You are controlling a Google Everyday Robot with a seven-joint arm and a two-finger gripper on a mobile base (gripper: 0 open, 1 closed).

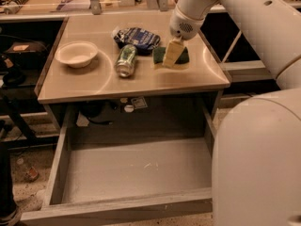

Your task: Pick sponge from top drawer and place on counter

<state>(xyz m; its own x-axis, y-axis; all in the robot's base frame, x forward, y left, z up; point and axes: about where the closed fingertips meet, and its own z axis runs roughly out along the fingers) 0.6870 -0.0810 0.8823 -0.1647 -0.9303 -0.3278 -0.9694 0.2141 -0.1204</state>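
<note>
The sponge [159, 55], dark green over yellow foam, is held just above the beige counter [141, 81] at its right middle, next to a can. My gripper [172, 54] comes down from the upper right and is shut on the sponge, one yellow padded finger [173, 51] across its front. The top drawer [136, 168] is pulled fully open below the counter, and its grey bottom is bare but for a cable and small items at the back.
A green can [126, 60] lies on its side just left of the sponge. A dark blue snack bag [136, 36] lies behind it and a white bowl [76, 54] stands at the left. My white arm and body [258, 164] fill the right side.
</note>
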